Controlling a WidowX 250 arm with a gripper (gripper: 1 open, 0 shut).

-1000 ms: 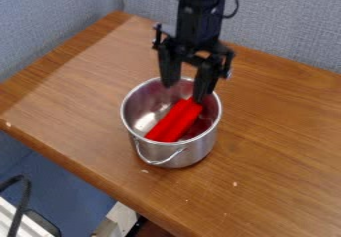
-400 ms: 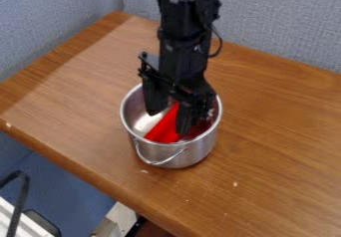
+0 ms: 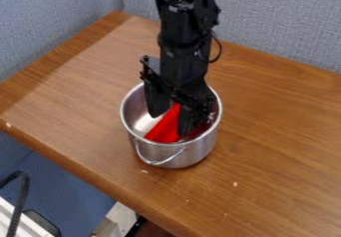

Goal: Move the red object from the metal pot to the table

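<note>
The metal pot [image 3: 147, 144] stands on the brown wooden table [image 3: 74, 77] near its front edge, its wire handle loop hanging toward the front. The red object [image 3: 163, 128] lies slanted inside the pot, partly hidden by the arm. My black gripper [image 3: 177, 109] reaches straight down into the pot, its fingers on either side of the red object's upper part. The jaws look apart around the block; I cannot tell whether they press on it.
A blue-grey wall rises behind the table. The table's front edge [image 3: 80, 181] runs diagonally just in front of the pot, with floor and a dark cable [image 3: 20, 196] beyond it at lower left.
The gripper has come down from above the pot rim into the pot, around the red object. Over the last half second it hardly moved. The pot stayed put.
</note>
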